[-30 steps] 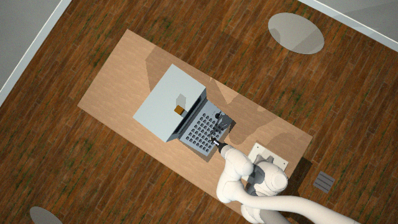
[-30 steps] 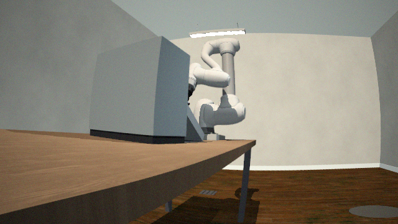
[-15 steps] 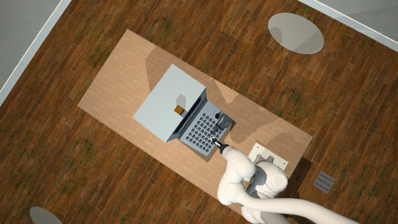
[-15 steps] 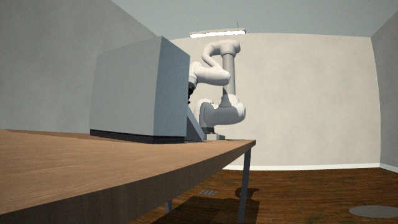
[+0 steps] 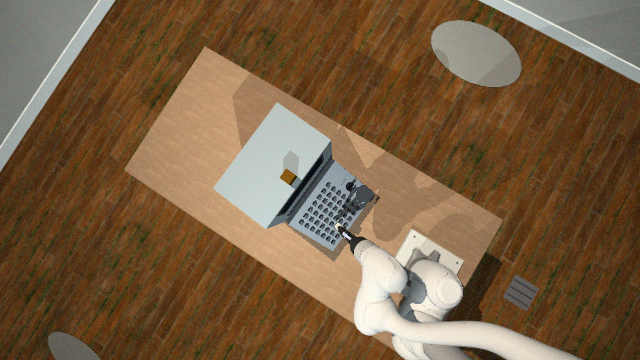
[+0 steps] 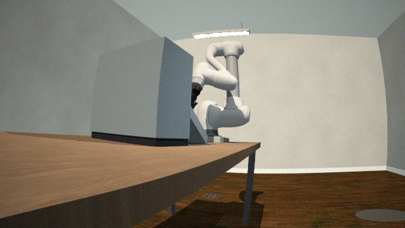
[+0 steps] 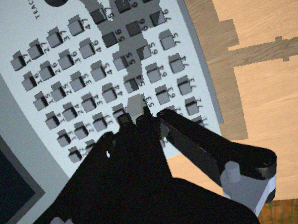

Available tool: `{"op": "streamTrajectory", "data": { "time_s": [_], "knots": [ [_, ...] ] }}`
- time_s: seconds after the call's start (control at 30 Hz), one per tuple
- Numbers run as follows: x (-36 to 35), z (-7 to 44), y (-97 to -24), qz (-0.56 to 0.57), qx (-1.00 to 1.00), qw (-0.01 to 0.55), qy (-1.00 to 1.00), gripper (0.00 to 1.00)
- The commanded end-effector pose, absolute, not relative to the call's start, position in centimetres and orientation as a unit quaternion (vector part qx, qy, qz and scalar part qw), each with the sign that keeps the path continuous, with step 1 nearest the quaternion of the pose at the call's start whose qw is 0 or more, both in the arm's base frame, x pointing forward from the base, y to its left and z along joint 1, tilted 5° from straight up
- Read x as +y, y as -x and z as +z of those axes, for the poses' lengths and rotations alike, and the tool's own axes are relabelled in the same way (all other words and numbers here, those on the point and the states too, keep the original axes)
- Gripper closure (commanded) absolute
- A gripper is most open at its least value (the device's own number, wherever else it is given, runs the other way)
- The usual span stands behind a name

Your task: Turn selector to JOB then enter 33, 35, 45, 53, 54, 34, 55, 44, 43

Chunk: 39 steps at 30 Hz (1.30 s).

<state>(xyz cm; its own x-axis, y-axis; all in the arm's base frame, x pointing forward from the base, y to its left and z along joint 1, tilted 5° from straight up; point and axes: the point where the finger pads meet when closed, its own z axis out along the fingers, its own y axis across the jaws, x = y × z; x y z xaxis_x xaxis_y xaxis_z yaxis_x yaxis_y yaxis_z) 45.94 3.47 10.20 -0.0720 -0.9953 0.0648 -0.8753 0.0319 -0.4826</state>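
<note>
While the arm [image 5: 380, 265] [image 6: 218, 79] leans keypadward, the tool [image 5: 346, 235] [image 6: 194, 102] [image 7: 138, 105] (shut) points down.

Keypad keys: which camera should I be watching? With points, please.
The wrist view: it shows the keys [image 5: 328, 204] [image 7: 91, 101] large, with many printed names, though the hand [image 5: 339, 226] [image 7: 138, 105] hides some. The top view shows them tiny, names unreadable; in the exterior view the machine's housing [image 5: 272, 165] [image 6: 126, 95] blocks them.

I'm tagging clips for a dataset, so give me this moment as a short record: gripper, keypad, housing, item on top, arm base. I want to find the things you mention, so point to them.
gripper: shut, fingertips at the keys [image 5: 339, 226] [image 7: 142, 118]; contact unclear
keypad: sloped panel [image 5: 327, 244] [image 7: 15, 75] with rows of gray keys
housing: pale box [image 5: 255, 160] [image 6: 126, 95] behind the keypad
item on top: small orange-brown block [image 5: 288, 176]
arm base: pale plate [image 5: 407, 242] on the wooden table [image 5: 175, 125] [image 6: 95, 171]
</note>
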Motion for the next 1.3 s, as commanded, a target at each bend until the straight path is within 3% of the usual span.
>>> {"op": "streamTrajectory", "data": {
  "time_s": [0.0,1.27],
  "knots": [
    [4.9,10.2,-46.1,-0.203,0.693,0.148,0.676,1.0],
    [4.7,8.3,-47.2,-0.203,0.693,0.148,0.676,1.0]
  ]
}}
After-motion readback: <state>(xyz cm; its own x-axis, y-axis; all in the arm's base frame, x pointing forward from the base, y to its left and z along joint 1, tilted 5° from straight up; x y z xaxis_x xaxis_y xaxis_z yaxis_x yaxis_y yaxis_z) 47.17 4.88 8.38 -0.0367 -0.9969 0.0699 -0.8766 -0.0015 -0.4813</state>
